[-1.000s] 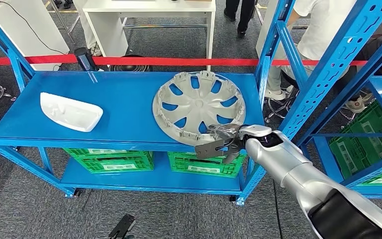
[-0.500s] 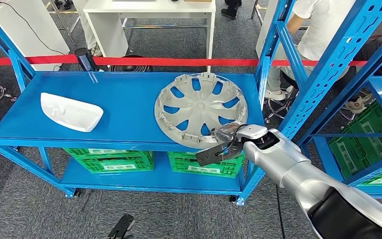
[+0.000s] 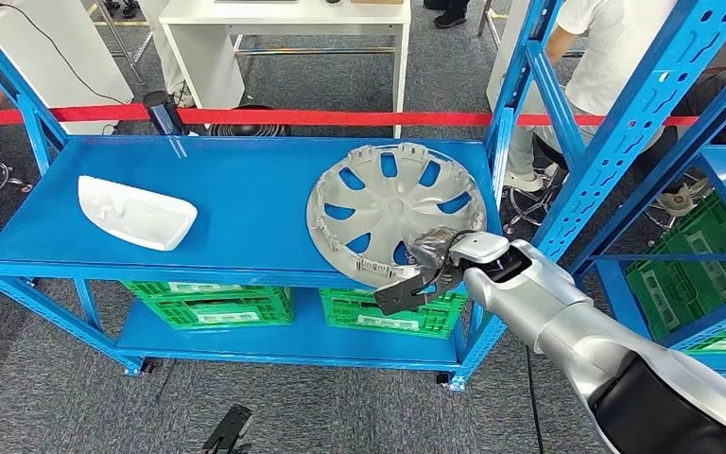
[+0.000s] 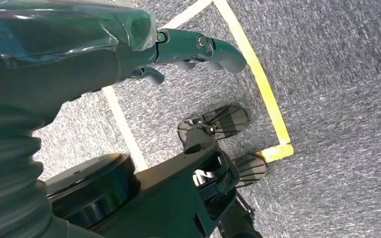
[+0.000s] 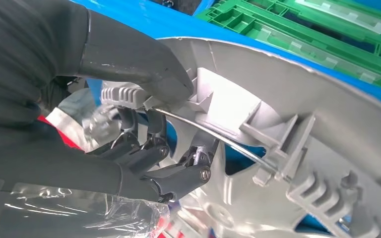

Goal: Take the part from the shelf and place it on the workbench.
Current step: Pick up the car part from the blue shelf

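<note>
The round silver-grey plastic hubcap [image 3: 396,210], lying at the right end of the blue metal shelf [image 3: 227,194], is gripped at its near rim by the right robot hand [image 3: 432,265]; it is judged light, stiff, thin-walled, best held at the rim.

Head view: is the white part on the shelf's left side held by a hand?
No, the white part lies alone on the blue shelf, with no hand touching it.

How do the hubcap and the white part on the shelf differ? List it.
The hubcap is round, silver-grey and pierced with openings; the white part is solid, elongated and smaller. The right hand grips the hubcap's near rim; the white part lies untouched. Both sit on the blue shelf.
</note>
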You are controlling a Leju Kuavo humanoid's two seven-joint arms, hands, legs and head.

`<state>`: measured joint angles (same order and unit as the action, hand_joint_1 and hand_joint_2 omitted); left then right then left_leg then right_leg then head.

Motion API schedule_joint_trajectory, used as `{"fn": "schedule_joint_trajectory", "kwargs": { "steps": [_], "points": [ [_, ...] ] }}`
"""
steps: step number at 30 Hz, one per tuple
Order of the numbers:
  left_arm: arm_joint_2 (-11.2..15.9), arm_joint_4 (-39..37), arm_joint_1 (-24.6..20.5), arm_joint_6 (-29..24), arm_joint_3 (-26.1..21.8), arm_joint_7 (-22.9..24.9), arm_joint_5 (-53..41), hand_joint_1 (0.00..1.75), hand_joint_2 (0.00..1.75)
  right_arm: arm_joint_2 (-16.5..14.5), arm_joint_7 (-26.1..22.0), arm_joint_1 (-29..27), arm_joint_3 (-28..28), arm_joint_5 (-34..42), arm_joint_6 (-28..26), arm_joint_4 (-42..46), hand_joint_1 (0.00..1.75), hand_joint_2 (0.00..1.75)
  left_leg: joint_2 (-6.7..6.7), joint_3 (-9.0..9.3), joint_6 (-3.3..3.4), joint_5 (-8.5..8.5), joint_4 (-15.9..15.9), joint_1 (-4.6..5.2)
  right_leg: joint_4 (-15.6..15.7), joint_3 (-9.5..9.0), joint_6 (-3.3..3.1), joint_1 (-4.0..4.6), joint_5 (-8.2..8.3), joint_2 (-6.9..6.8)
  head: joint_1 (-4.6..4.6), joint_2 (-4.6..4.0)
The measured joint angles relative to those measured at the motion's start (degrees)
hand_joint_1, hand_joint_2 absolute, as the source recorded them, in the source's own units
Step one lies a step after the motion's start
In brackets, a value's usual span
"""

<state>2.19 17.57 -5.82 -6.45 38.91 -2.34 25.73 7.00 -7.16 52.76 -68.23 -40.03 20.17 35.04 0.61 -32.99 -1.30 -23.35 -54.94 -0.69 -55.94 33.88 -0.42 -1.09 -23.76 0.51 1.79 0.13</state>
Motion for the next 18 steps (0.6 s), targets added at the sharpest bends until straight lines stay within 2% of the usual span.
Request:
{"fn": "schedule_joint_trajectory", "kwargs": {
  "steps": [11, 14, 18],
  "points": [
    [0.00, 0.00, 0.08, -0.62, -0.81, -0.98, 0.72, 0.00, 1.75, 0.97, -0.54, -1.29, 0.20, 0.21, -6.71, 1.49, 1.75, 1.75, -0.02, -0.02, 0.00, 0.00, 0.00, -0.01, -0.01, 0.02, 0.00, 0.01, 0.01, 0.01, -0.01, 0.00],
    [-0.01, 0.00, 0.28, -1.23, -1.03, -1.56, 1.18, 0.00, 1.75, 1.23, 0.01, -2.57, 1.68, -0.06, -13.32, 2.29, 1.75, 1.75, -0.03, -0.14, 0.01, 0.01, 0.00, -0.01, -0.03, 0.12, 0.01, 0.01, 0.02, 0.02, -0.01, -0.01],
    [-0.07, 0.00, 0.95, -2.30, -1.21, -2.63, 1.62, 0.00, 1.75, 1.85, -0.05, -4.10, 6.00, -1.38, -25.71, 5.02, 1.75, 1.75, -0.10, -0.24, 0.01, 0.02, -0.01, -0.01, -0.04, 0.25, 0.01, 0.01, 0.03, 0.05, 0.01, -0.01]
  ]
}}
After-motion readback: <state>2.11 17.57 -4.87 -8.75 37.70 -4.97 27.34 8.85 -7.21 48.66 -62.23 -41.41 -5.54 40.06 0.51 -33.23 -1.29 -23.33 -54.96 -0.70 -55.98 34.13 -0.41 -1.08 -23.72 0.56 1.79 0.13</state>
